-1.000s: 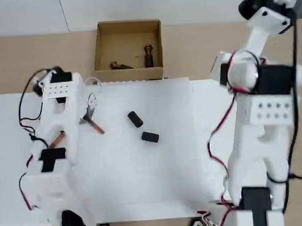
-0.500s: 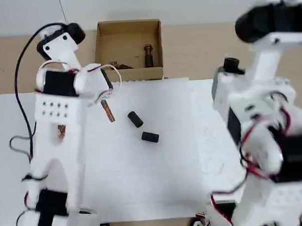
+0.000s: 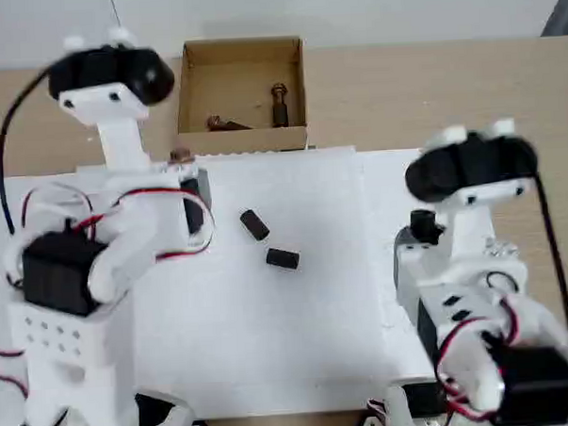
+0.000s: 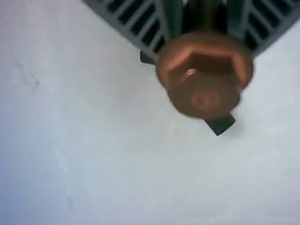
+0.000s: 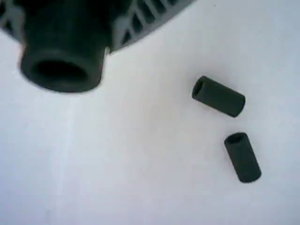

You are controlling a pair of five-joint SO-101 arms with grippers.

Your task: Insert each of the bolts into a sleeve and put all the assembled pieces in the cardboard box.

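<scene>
I have my left gripper [image 4: 197,16] pinching a copper hex-head bolt [image 4: 204,77], my right gripper [image 5: 65,21] clamping a black tubular sleeve [image 5: 63,63], and two loose black sleeves [image 3: 253,225] [image 3: 282,259] mid-frame below the top-centre brown cardboard box [image 3: 246,139].

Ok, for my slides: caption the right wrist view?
Right end effector holds a black sleeve, with two loose sleeves lying apart on the white sheet.

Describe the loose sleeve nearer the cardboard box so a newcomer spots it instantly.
Start at the cardboard box on the far side and come forward onto the white mat. Two black sleeves lie apart mid-mat; yours is the sleeve nearer the box, not the other sleeve.
</scene>
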